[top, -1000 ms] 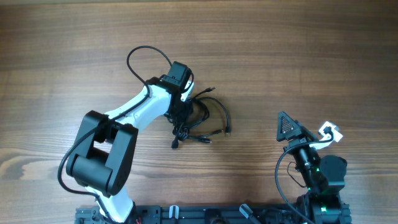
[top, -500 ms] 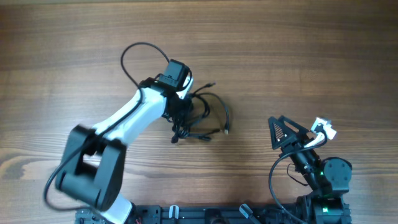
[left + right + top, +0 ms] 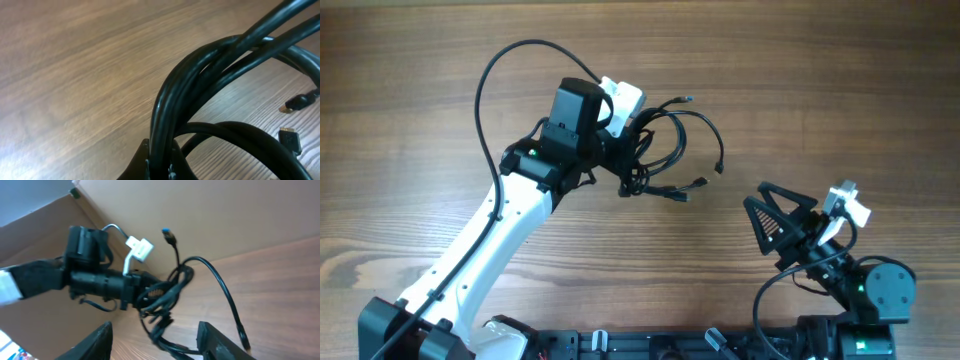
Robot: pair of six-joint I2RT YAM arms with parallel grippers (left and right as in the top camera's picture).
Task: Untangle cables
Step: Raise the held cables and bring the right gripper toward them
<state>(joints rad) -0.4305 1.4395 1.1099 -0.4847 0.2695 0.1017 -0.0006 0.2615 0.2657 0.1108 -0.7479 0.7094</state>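
The cables (image 3: pixel 678 150) are a tangled bunch of thin black cords with small plug ends, hanging well above the wooden table (image 3: pixel 820 80). My left gripper (image 3: pixel 620 158) is shut on the bunch at its left side. In the left wrist view the left gripper (image 3: pixel 161 167) pinches several strands of the cables (image 3: pixel 167 100), and two plug ends (image 3: pixel 299 102) hang above the wood beyond. My right gripper (image 3: pixel 770 215) stands open to the lower right of the bunch, apart from it. In the right wrist view the cables (image 3: pixel 162 292) dangle ahead of the right gripper (image 3: pixel 157 345), with nothing between its fingers.
The left arm's thick black wiring (image 3: pixel 495 70) loops out to the upper left of the wrist. A loose cord end (image 3: pixel 720 165) arcs out to the right of the bunch toward the right gripper. The table's near edge carries the arm bases (image 3: pixel 620 345).
My left gripper has carried the cable bunch up and to the right, farther from the near edge. The right gripper's jaws have narrowed and it has turned toward the bunch.
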